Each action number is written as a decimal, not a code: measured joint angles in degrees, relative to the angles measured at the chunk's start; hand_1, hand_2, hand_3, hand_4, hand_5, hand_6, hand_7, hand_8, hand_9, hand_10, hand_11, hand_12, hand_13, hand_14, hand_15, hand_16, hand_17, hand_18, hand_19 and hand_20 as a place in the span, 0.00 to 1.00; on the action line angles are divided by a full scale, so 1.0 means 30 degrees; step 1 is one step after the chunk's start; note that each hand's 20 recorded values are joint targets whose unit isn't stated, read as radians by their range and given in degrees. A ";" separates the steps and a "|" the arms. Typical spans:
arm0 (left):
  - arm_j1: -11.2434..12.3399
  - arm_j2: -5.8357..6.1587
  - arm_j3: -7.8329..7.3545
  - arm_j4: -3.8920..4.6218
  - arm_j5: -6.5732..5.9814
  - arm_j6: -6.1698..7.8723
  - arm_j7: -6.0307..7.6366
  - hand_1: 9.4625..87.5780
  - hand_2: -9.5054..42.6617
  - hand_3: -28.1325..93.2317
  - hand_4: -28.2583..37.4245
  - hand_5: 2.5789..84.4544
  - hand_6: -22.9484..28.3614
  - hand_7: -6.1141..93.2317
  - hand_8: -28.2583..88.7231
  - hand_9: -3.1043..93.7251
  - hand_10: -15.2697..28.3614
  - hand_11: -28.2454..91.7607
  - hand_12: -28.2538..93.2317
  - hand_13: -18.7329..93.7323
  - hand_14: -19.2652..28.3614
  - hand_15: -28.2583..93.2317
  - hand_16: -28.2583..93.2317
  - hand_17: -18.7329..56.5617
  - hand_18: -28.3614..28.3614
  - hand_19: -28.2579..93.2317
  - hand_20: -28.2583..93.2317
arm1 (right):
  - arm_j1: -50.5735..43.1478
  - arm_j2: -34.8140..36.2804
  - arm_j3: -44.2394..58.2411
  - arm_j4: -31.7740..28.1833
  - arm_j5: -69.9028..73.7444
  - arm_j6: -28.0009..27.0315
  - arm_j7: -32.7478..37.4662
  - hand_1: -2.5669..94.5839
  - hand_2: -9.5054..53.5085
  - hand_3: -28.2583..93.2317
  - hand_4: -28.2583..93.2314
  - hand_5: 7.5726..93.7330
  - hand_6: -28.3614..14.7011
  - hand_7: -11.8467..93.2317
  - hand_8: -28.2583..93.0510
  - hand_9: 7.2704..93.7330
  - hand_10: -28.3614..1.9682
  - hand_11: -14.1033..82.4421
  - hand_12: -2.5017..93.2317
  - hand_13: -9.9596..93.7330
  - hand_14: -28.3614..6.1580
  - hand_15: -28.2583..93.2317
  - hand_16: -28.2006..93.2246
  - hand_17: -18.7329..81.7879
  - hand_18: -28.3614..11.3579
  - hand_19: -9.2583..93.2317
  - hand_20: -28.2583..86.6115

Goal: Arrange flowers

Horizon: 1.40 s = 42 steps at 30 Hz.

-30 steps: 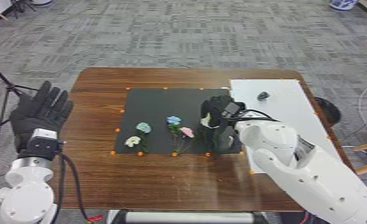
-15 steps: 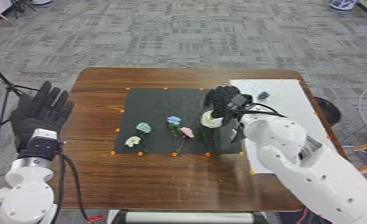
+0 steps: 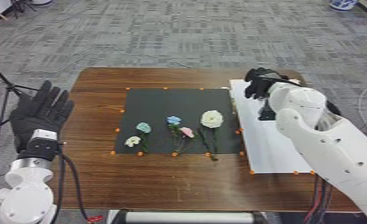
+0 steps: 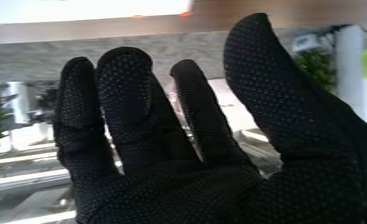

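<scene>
Flowers laid out on mat, right hand empty: looks mostly or fully done

Head view: five flowers lie on the dark mat (image 3: 162, 101): small white flower (image 3: 132, 141), teal flower (image 3: 143, 127), blue flower (image 3: 173, 120), pink flower (image 3: 186, 132), big white flower (image 3: 211, 119). Big white is rightmost, bloom up the mat, stem end past the near edge onto the table (image 3: 162, 180). Blue and pink sit close, stems near each other; teal and small white also pair up. Right hand (image 3: 261, 82) is over the far part of the white sheet (image 3: 277, 150), well apart from the flowers. Dark thing (image 3: 266, 113) by the right arm, can't tell what. Left hand (image 3: 39, 112) is off the table's left side, fingers straight, empty.

Right wrist view: right hand open, fingers extended, nothing gripped.

Progress, my guess: if a flat layout is the goal, all five are placed; left is maybe straightening stems, then parking the right arm.
</scene>
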 measured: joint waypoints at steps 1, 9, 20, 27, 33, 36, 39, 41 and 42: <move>-0.0011 0.0000 0.0011 0.0004 0.0021 0.0000 -0.0004 0.22 0.47 0.82 0.00 0.46 0.56 0.18 0.16 0.35 0.64 0.38 0.31 0.36 0.66 0.41 0.20 0.18 0.69 0.42 0.32 | 0.0186 0.0049 -0.0035 0.0291 -0.0063 0.0000 0.0023 0.47 0.00 0.91 0.00 0.40 0.51 0.21 0.16 0.38 0.37 0.25 0.16 0.64 0.42 0.85 0.48 0.47 0.09 0.82 0.58; -0.0063 0.0000 0.0045 0.0009 0.0118 0.0022 -0.0154 0.22 0.47 0.82 0.00 0.46 0.56 0.18 0.16 0.35 0.65 0.38 0.31 0.36 0.67 0.41 0.20 0.17 0.69 0.42 0.32 | 0.1559 0.0158 -0.0966 0.2327 -0.0579 -0.1225 0.0449 0.50 0.00 0.90 0.00 0.37 0.53 0.20 0.16 0.35 0.43 0.27 0.14 0.65 0.43 0.87 0.48 0.47 0.09 0.83 0.57; -0.0253 -0.0021 0.0218 0.0002 0.0177 0.0148 -0.0283 0.22 0.48 0.82 0.00 0.47 0.57 0.18 0.16 0.35 0.65 0.39 0.31 0.36 0.67 0.42 0.20 0.17 0.69 0.43 0.32 | 0.2253 0.0124 -0.2404 0.3780 -0.0720 -0.1243 0.0390 0.53 0.00 0.85 0.00 0.44 0.59 0.24 0.14 0.51 0.55 0.32 0.14 0.70 0.51 0.86 0.47 0.50 0.13 0.84 0.56; -0.0334 -0.0022 0.0342 0.0001 0.0149 0.0246 -0.0346 0.22 0.48 0.82 0.00 0.47 0.57 0.18 0.16 0.35 0.65 0.39 0.31 0.36 0.67 0.43 0.20 0.17 0.69 0.43 0.32 | 0.1947 0.0157 -0.2692 0.3918 -0.1062 -0.0126 -0.0148 0.57 0.00 0.85 0.00 0.54 0.65 0.27 0.13 0.64 0.60 0.34 0.19 0.72 0.56 0.84 0.50 0.51 0.14 0.84 0.57; -0.0305 -0.0021 0.0318 -0.0009 0.0148 0.0258 -0.0405 0.22 0.48 0.82 0.00 0.48 0.57 0.18 0.16 0.35 0.65 0.39 0.31 0.36 0.67 0.43 0.20 0.17 0.69 0.43 0.32 | 0.1433 0.0226 -0.2715 0.3878 -0.1688 0.0002 -0.0147 0.56 0.00 0.86 0.00 0.55 0.65 0.28 0.13 0.63 0.58 0.33 0.19 0.72 0.58 0.83 0.54 0.51 0.14 0.84 0.57; -0.0291 -0.0021 0.0312 -0.0011 0.0149 0.0257 -0.0418 0.22 0.48 0.82 0.00 0.48 0.57 0.18 0.16 0.36 0.66 0.39 0.31 0.36 0.67 0.43 0.20 0.17 0.69 0.43 0.32 | 0.1410 0.0224 -0.2702 0.3817 -0.1907 -0.0096 -0.0086 0.58 0.00 0.86 0.00 0.59 0.66 0.30 0.12 0.67 0.58 0.38 0.23 0.72 0.60 0.82 0.56 0.52 0.14 0.85 0.58; -0.0281 -0.0021 0.0312 -0.0018 0.0149 0.0255 -0.0418 0.22 0.48 0.82 0.00 0.48 0.57 0.18 0.16 0.36 0.66 0.39 0.31 0.36 0.67 0.43 0.20 0.17 0.69 0.43 0.32 | 0.1396 0.0239 -0.2758 0.3848 -0.2108 0.0075 0.0083 0.64 0.00 0.80 0.00 0.65 0.69 0.35 0.11 0.78 0.68 0.30 0.44 0.74 0.61 0.82 0.58 0.54 0.15 0.86 0.59; -0.0265 -0.0021 0.0313 -0.0031 0.0148 0.0253 -0.0417 0.22 0.48 0.82 0.00 0.47 0.57 0.18 0.16 0.36 0.66 0.39 0.31 0.36 0.67 0.43 0.19 0.17 0.69 0.43 0.32 | 0.1373 0.0322 -0.2994 0.3943 -0.2346 0.0660 0.0231 0.66 0.00 0.80 0.00 0.67 0.70 0.41 0.19 0.81 0.69 0.34 0.51 0.76 0.62 0.83 0.59 0.55 0.15 0.87 0.60; -0.0259 -0.0021 0.0313 -0.0038 0.0148 0.0253 -0.0416 0.22 0.48 0.82 0.00 0.48 0.57 0.18 0.16 0.36 0.65 0.39 0.31 0.36 0.67 0.43 0.20 0.17 0.69 0.43 0.32 | 0.1348 0.0384 -0.3157 0.4007 -0.2506 0.1110 0.0289 0.66 0.00 0.80 0.00 0.68 0.70 0.43 0.21 0.82 0.69 0.37 0.55 0.77 0.61 0.84 0.59 0.56 0.15 0.88 0.60</move>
